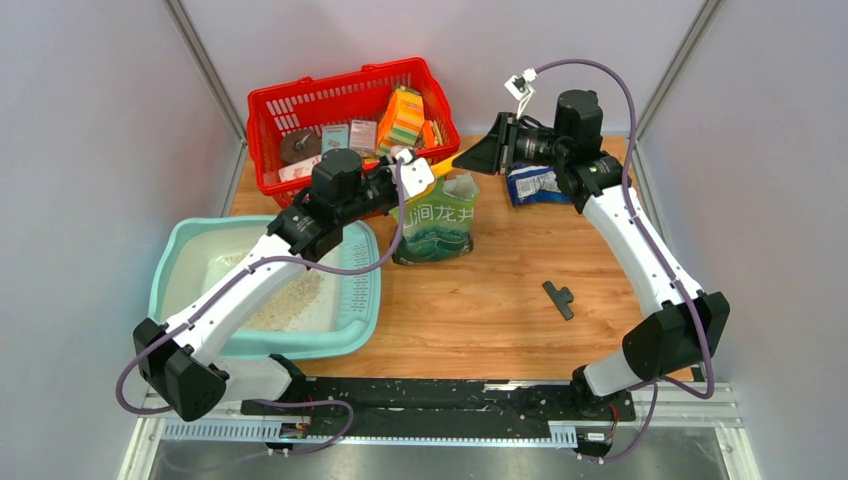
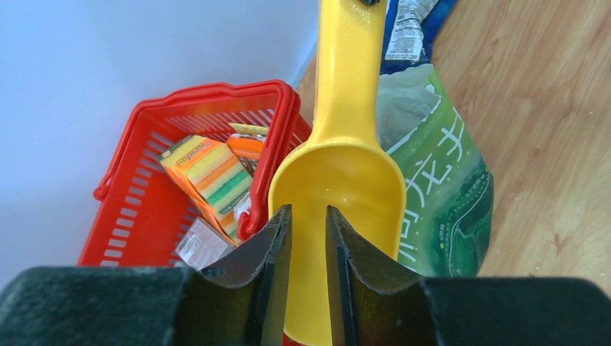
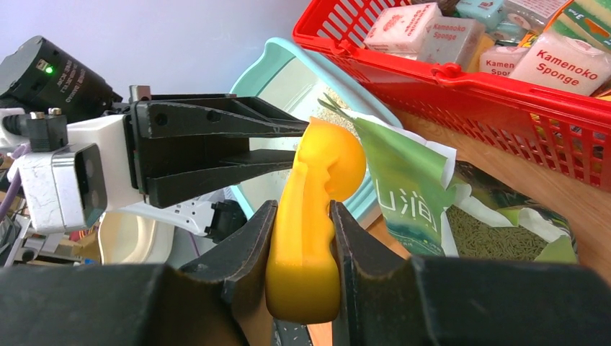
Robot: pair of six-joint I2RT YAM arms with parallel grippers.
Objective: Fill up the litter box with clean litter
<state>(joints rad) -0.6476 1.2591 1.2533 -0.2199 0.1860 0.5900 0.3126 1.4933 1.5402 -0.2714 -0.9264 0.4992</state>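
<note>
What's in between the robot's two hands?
A yellow scoop. The right gripper clamps its handle and the left gripper is part open at its bowl, as both wrist views show.

The left arm (image 1: 245,285) is stretching from the lower left of the overhead view up toward the centre, its forearm slanting to the right. The right arm (image 1: 640,250) is rising from the lower right and folding at the upper right, so its wrist is pointing left. The two grippers are meeting tip to tip at upper centre. The right gripper (image 3: 302,209) is clamping the handle of a yellow scoop (image 3: 306,245) between both fingers. The left gripper (image 2: 308,216) is holding its fingers (image 2: 277,249) close together, the narrow gap lying over the scoop's bowl; they are not pinching it.
</note>
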